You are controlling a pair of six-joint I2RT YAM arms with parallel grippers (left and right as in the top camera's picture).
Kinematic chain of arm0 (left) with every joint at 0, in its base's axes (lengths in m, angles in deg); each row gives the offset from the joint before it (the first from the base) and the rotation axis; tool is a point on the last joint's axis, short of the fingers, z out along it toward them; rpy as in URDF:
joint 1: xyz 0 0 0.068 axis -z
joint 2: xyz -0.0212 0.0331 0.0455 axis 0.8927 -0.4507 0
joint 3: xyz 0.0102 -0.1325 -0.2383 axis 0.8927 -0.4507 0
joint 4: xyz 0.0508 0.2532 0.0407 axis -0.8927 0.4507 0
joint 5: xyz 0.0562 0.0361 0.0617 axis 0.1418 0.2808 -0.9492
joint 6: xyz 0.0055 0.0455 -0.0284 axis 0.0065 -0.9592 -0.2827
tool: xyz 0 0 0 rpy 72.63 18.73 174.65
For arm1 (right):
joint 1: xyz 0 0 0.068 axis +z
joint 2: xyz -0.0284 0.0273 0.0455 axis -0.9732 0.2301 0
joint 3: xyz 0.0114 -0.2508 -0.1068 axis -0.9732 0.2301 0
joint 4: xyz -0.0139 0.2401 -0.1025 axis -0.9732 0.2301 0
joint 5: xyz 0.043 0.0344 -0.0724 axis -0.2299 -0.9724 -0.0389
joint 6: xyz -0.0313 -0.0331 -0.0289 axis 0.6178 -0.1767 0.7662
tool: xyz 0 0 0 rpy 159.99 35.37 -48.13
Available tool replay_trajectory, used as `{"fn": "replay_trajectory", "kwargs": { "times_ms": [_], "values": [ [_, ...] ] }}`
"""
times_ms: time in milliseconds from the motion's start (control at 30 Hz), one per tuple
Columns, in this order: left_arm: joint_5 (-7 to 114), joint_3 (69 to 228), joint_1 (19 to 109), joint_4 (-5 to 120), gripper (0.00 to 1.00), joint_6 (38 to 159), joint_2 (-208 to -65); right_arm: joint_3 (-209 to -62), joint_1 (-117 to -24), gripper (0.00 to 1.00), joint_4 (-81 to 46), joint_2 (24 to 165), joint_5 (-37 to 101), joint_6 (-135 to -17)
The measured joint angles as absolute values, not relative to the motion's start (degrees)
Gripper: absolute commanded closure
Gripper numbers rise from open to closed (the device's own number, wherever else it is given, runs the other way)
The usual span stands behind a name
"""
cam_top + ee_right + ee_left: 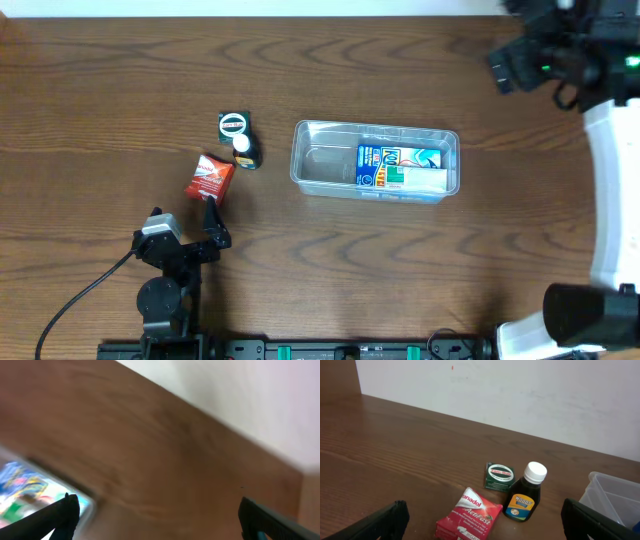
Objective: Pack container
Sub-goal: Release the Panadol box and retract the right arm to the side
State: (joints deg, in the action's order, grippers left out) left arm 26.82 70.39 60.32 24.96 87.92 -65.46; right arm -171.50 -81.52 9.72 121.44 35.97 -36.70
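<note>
Overhead, container (310,160) long axis left to right, opening upward, left tool (482,516) wide, right tool (157,510) wide, both empty.

Overhead stares straight down on the whole table (100,80), left wrist crouches low and close facing the back wall (520,390), sharing the red packet (469,516) with overhead, while right wrist, blurred, clips the container (320,160) corner.

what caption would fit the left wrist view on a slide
Open fingers frame a red box, green tin and bottle on the table, container corner at right
</note>
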Motion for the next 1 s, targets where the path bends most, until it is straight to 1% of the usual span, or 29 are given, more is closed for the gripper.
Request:
{"fn": "replay_trajectory", "kwargs": {
  "times_ms": [167,367,667,767,833,900,1000],
  "values": [
    [26.85,70.39,60.32,24.94,0.02,87.92,-65.46,-169.88,-91.37,0.01,10.62,124.00,37.19,-43.74],
    [26.82,70.39,60.32,24.94,0.02,87.92,-65.46,-168.35,-97.52,0.01,11.27,125.35,37.61,-46.30],
    [27.02,70.39,60.32,24.70,0.02,87.96,-65.46,-168.35,-99.72,0.01,11.23,125.35,37.87,-47.00],
    [29.29,70.48,60.30,25.05,0.02,86.80,-65.48,-168.35,-99.72,0.01,11.23,125.35,37.87,-47.00],
    [30.58,71.57,60.30,27.41,0.02,86.10,-66.31,-168.35,-99.72,0.01,11.25,125.35,37.85,-47.00],
    [31.63,73.52,60.30,31.52,0.02,85.71,-69.11,-168.33,-99.72,0.01,11.25,125.35,37.85,-47.02],
    [32.68,77.96,59.99,36.06,0.02,85.29,-77.55,-168.33,-99.72,0.01,11.25,125.35,37.85,-47.15]
  ]
}}
